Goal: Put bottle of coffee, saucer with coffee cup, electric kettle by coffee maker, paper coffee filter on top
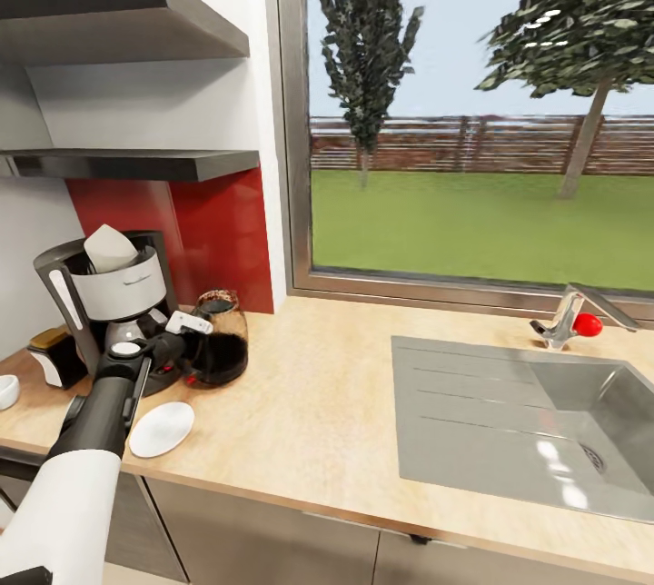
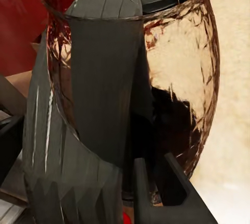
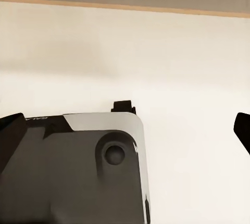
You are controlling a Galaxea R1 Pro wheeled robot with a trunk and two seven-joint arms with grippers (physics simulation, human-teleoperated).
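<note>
One coffee maker (image 1: 109, 299), one electric kettle (image 1: 218, 340), one saucer (image 1: 162, 429)

Colours at the counter. Countertop (image 1: 318, 412): light beige, wood-grain pattern. Coffee maker (image 1: 113, 308): black body, silver-white middle band, white paper filter (image 1: 109, 249) on top. Electric kettle (image 1: 216, 340): clear glass (amber reflections in the left wrist view), dark lower part, black handle, small red switch. Saucer (image 1: 162, 429): plain white. Kitchen shelf (image 1: 136, 164): glossy black. Backsplash (image 1: 213, 231): solid red. Sink (image 1: 536, 426): grey steel; tap knob (image 1: 588, 324) red.
</note>
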